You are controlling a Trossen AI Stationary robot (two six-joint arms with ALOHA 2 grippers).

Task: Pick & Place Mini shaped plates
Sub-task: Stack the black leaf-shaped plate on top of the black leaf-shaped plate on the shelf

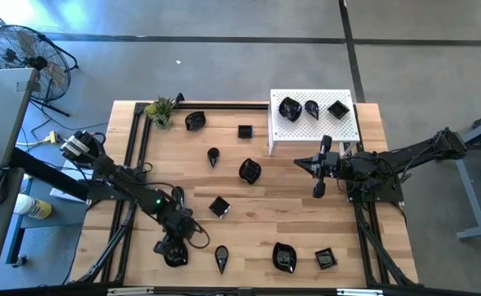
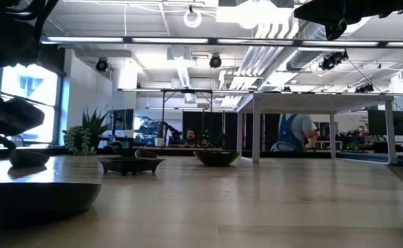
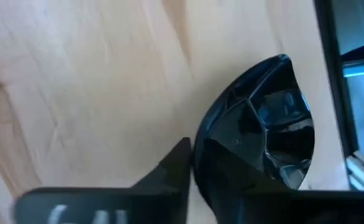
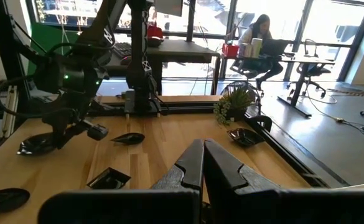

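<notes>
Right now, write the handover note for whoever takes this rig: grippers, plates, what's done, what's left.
Left gripper: low at the table's near left corner, closing on a leaf-shaped plate; a firm hold isn't confirmed.
Right gripper: shut, empty, waiting beside the white perforated platform.
Done: three mini plates on the platform.
Left: nine other plates scattered on the wooden table.

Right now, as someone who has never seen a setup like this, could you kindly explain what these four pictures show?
Two dark robot arms work at a wooden table. One picture looks down from above, one level across the tabletop, and two come from cameras on the wrists. Small glossy black plates lie scattered about; three sit on a white platform. The left gripper is closing its fingers around a plate at the table's near edge. The right gripper waits mid-table, shut and empty.
</notes>
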